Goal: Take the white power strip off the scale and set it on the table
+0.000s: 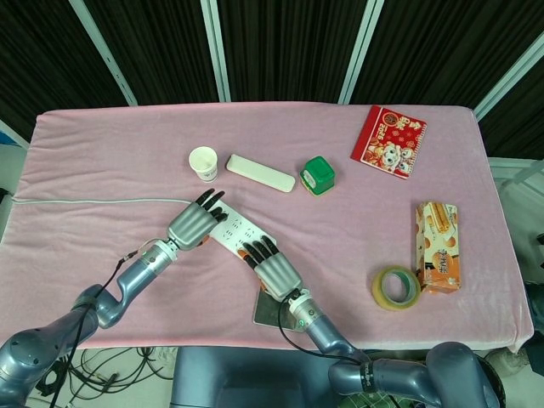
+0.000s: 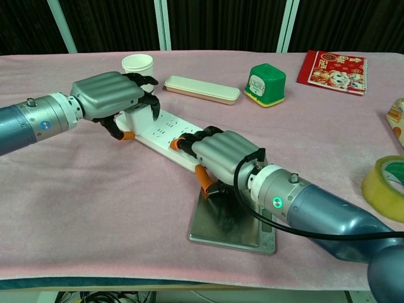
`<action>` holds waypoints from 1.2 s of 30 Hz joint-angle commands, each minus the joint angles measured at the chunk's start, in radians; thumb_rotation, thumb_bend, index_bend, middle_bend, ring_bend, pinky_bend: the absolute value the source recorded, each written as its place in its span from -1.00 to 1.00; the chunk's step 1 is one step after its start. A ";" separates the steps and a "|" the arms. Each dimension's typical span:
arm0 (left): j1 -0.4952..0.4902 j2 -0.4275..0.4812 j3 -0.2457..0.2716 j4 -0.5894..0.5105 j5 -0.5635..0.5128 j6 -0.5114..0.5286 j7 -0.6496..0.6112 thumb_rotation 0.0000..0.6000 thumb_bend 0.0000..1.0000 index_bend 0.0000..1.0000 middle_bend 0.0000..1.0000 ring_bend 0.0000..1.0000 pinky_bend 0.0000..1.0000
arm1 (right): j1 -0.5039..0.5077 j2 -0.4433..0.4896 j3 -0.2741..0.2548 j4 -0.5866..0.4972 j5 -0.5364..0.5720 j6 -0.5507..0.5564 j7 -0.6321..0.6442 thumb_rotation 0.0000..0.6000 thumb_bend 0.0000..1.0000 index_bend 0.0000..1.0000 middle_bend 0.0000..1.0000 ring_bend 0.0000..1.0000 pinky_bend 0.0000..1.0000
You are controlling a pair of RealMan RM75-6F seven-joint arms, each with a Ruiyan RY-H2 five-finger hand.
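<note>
The white power strip (image 2: 163,130) (image 1: 235,231) runs diagonally between my two hands. My left hand (image 2: 111,95) (image 1: 192,224) is closing on its far left end, fingers still open around the white block there. My right hand (image 2: 221,154) (image 1: 274,274) grips its near right end, hiding that end. The scale (image 2: 228,226) (image 1: 264,311), a flat silver plate, lies on the pink cloth under and just behind my right hand. Only the strip's near end is over the scale's far edge; the rest reaches out over the cloth. Whether it touches the scale is hidden.
Behind the strip stand a white paper cup (image 2: 137,64), a long white case (image 2: 202,89) and a green box (image 2: 265,84). A red packet (image 2: 334,64) lies far right, a tape roll (image 2: 385,189) and snack box (image 1: 437,246) near right. A white cable (image 1: 93,201) runs left.
</note>
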 commanded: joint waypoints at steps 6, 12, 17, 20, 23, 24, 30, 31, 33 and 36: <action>0.006 -0.022 -0.002 0.030 0.002 0.028 -0.016 1.00 -0.25 -0.14 -0.13 -0.89 -0.72 | -0.002 0.003 -0.001 -0.005 0.003 0.000 -0.004 1.00 0.46 -0.72 -0.74 -0.67 -0.90; 0.010 -0.029 -0.003 0.040 -0.003 0.029 -0.041 1.00 0.02 -0.04 -0.01 -0.82 -0.70 | -0.003 0.005 0.000 -0.005 0.009 -0.005 -0.005 1.00 0.46 -0.70 -0.74 -0.67 -0.90; 0.009 -0.026 0.004 0.043 -0.001 0.019 -0.042 1.00 0.09 -0.03 -0.01 -0.82 -0.69 | -0.001 0.011 -0.003 -0.009 0.023 -0.027 -0.008 1.00 0.45 -0.67 -0.65 -0.63 -0.90; 0.008 -0.023 0.007 0.041 0.001 0.016 -0.043 1.00 0.17 0.00 0.01 -0.81 -0.68 | 0.001 0.012 0.002 -0.013 0.029 -0.031 -0.008 1.00 0.43 -0.67 -0.65 -0.63 -0.90; 0.006 -0.020 0.008 0.037 0.000 0.011 -0.050 1.00 0.28 0.03 0.03 -0.79 -0.68 | 0.001 0.014 0.004 -0.020 0.027 -0.029 -0.005 1.00 0.43 -0.67 -0.65 -0.63 -0.90; 0.005 -0.019 0.007 0.036 0.000 0.010 -0.052 1.00 0.31 0.05 0.05 -0.78 -0.68 | 0.001 0.015 0.004 -0.021 0.027 -0.028 -0.004 1.00 0.42 -0.67 -0.65 -0.63 -0.90; -0.008 -0.001 0.003 0.006 -0.008 -0.021 -0.080 1.00 0.41 0.17 0.13 -0.70 -0.66 | 0.001 0.023 0.002 -0.030 0.027 -0.027 -0.007 1.00 0.41 -0.64 -0.65 -0.63 -0.90; -0.012 0.007 0.003 -0.003 -0.010 -0.031 -0.081 1.00 0.41 0.19 0.14 -0.69 -0.65 | 0.001 0.024 0.002 -0.031 0.028 -0.028 -0.008 1.00 0.40 -0.63 -0.65 -0.63 -0.90; -0.017 0.017 0.000 -0.015 -0.013 -0.041 -0.078 1.00 0.43 0.22 0.17 -0.66 -0.62 | 0.001 0.026 0.001 -0.034 0.029 -0.028 -0.010 1.00 0.39 -0.60 -0.65 -0.63 -0.90; -0.023 0.028 -0.009 -0.030 -0.024 -0.055 -0.074 1.00 0.43 0.25 0.20 -0.63 -0.59 | 0.002 0.028 0.001 -0.038 0.029 -0.028 -0.010 1.00 0.38 -0.56 -0.65 -0.63 -0.90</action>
